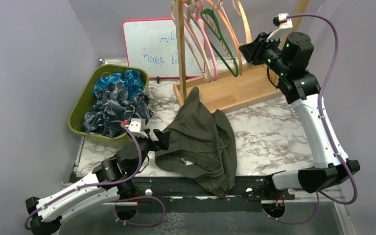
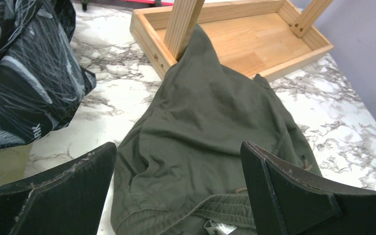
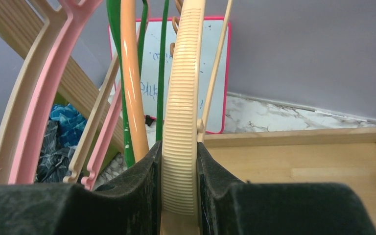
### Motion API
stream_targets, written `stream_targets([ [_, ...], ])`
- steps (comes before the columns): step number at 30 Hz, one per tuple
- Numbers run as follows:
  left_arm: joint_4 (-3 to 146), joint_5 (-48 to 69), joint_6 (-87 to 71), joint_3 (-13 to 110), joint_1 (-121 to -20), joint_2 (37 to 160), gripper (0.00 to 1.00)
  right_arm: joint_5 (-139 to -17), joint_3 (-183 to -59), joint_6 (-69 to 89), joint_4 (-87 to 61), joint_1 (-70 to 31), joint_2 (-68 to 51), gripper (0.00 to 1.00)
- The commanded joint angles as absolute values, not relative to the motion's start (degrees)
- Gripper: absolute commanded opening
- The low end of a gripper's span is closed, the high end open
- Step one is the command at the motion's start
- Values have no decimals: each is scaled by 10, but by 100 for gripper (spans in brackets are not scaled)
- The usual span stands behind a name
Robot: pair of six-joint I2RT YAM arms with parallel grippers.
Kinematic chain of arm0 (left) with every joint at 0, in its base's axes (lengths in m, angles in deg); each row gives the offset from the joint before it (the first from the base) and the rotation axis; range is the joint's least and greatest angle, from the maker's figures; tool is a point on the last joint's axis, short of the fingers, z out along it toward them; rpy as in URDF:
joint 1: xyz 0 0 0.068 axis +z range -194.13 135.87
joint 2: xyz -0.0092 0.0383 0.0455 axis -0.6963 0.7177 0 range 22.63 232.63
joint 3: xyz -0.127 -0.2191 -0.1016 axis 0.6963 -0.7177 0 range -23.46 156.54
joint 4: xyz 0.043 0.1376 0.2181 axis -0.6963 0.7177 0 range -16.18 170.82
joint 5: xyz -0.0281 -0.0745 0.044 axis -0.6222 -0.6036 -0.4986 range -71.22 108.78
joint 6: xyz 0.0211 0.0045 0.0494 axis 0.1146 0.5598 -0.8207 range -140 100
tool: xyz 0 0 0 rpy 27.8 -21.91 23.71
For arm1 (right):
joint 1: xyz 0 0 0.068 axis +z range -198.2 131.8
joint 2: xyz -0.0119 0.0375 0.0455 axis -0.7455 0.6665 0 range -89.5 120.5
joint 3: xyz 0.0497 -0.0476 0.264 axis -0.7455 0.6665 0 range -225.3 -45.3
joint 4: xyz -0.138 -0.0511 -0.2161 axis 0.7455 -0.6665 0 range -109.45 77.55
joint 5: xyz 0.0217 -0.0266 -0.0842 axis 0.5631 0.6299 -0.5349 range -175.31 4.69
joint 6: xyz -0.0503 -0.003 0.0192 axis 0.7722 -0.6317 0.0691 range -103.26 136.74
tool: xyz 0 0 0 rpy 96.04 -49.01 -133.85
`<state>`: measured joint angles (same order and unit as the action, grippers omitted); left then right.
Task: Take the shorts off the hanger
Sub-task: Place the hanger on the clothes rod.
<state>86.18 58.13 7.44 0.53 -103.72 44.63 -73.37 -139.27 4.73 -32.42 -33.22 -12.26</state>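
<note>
The olive shorts (image 1: 200, 137) lie just right of the wide-spread left gripper (image 1: 162, 138), their long axis running far to near. The right gripper (image 1: 253, 49), well apart, pinches a cream hanger (image 3: 181, 107) that is probably bare.

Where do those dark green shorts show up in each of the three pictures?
Top external: the olive shorts lie mid-table, by the wooden rack base.
Left wrist: they fill the centre, down to the bottom edge.
Right wrist: not in it.
Shared landmark: that rack base, in all three.
</note>
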Motion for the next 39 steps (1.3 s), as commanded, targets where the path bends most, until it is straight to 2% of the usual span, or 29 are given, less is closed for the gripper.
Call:
stream_targets([
  [1, 883, 615, 92, 14, -1036, 436, 99, -736, -1430, 62, -354, -333, -110, 2],
  [4, 879, 616, 90, 16, -1036, 431, 99, -723, -1398, 56, -342, -333, -127, 4],
  [8, 881, 601, 79, 24, -1036, 432, 99, -740, -1321, 49, -315, -333, -164, 12],
  [12, 883, 573, 71, 27, -1036, 456, 99, -746, -1259, 48, -291, -333, -200, 28],
  [18, 884, 550, 77, 41, -1036, 531, 99, -748, -1191, 53, -282, -333, -241, 44],
  [20, 877, 539, 72, 42, -1036, 555, 99, -749, -1172, 55, -282, -333, -252, 61],
  [21, 872, 532, 71, 43, -1036, 567, 99, -749, -1162, 58, -282, -333, -258, 65],
  [31, 865, 479, 137, 30, -1036, 640, 99, -756, -1022, 19, -297, -333, -350, 78],
  [39, 858, 463, 171, 14, -1036, 639, 99, -694, -921, -36, -298, -333, -415, 83],
])
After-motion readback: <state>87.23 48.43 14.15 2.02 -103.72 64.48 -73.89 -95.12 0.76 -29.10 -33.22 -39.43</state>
